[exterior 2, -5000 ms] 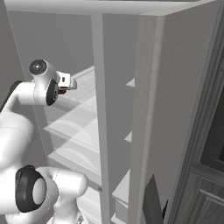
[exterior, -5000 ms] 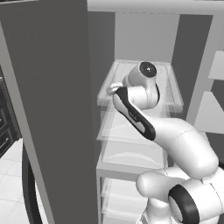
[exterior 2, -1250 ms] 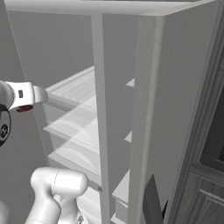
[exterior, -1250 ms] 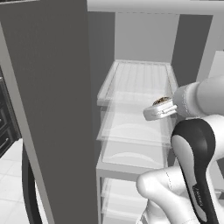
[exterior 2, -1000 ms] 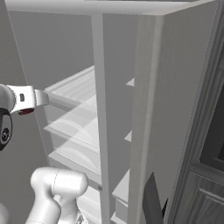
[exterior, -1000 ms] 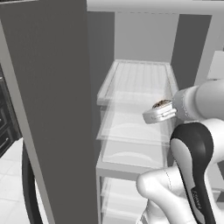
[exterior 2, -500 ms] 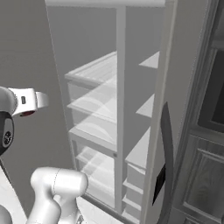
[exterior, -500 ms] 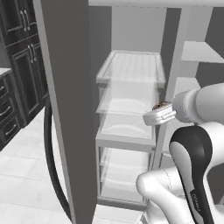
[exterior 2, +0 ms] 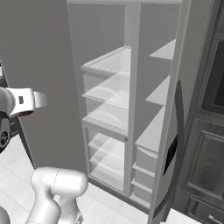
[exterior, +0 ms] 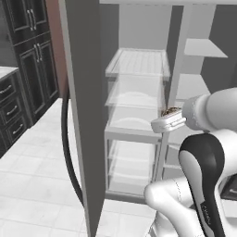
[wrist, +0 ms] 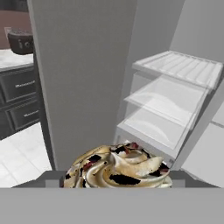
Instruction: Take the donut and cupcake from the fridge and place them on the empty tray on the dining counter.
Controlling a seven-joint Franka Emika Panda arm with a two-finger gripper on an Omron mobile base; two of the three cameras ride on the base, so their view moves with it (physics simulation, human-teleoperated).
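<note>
change since earlier: base is backing away from the fridge (exterior: 139, 92), so both base views are showing more floor and dark cabinets; arm is carrying the cupcake (exterior: 170, 111) out, well clear of the shelves.
left base view: gripper (exterior: 167, 121) is sitting in front of the open fridge, cupcake top is peeking above the white hand; shelves look bare.
right base view: white wrist is hanging at left edge, fridge door (exterior 2: 175, 109) is standing open.
hand view: cupcake (wrist: 118, 168) is filling the space between the fingertips, swirled frosting facing the camera.
gripper state: jaws are clasping the cupcake.
handling: probably light, soft, frosting smears easily; grip is best kept low on the wrapper, hand level.
</note>
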